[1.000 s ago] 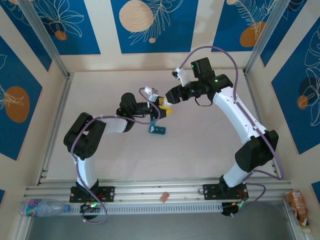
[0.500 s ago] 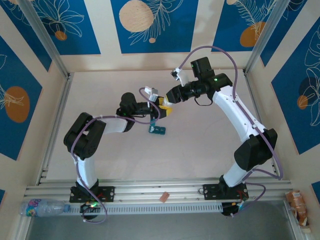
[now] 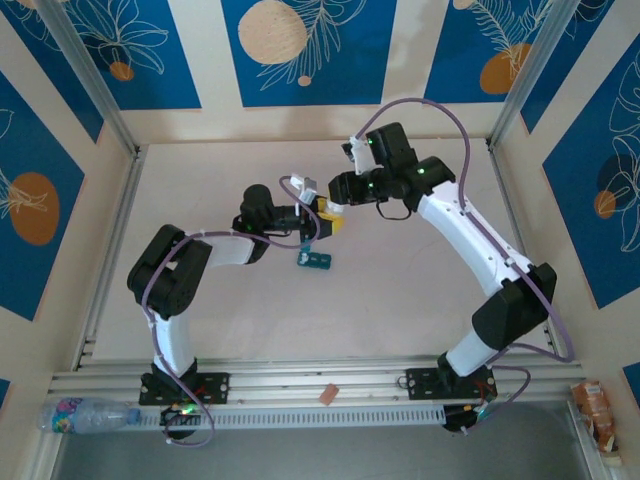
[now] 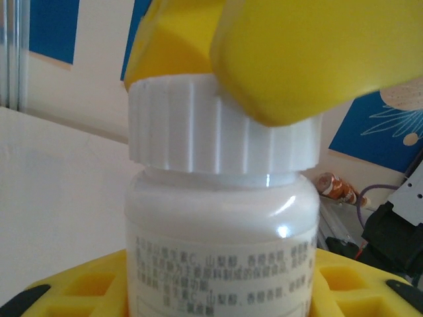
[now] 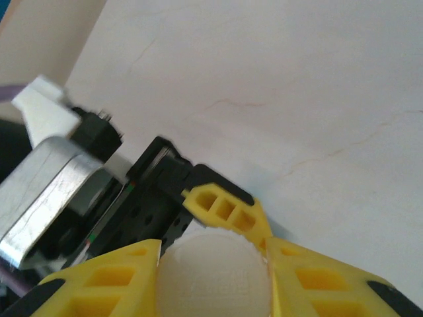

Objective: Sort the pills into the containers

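Observation:
A white pill bottle (image 4: 218,251) with a ribbed white cap (image 4: 192,125) stands upright in my left gripper (image 4: 221,294), whose yellow fingers (image 4: 86,284) clamp its body. My right gripper (image 5: 213,251) is shut on the cap (image 5: 215,281) from above, and its yellow fingers (image 4: 284,53) wrap the cap's rim. In the top view both grippers meet mid-table, left (image 3: 318,224) and right (image 3: 335,207). The containers (image 3: 315,260), a teal strip, lie on the table just in front of them. White pills are in view in the strip's left compartment.
A plastic water bottle (image 3: 85,412) lies beyond the rail at the near left. A snack packet (image 3: 597,408) sits at the near right. A small orange piece (image 3: 327,394) rests on the front rail. Frame posts stand at the back corners.
The right gripper has turned a little and closed onto the bottle's cap. The left arm and the bottle have stayed still.

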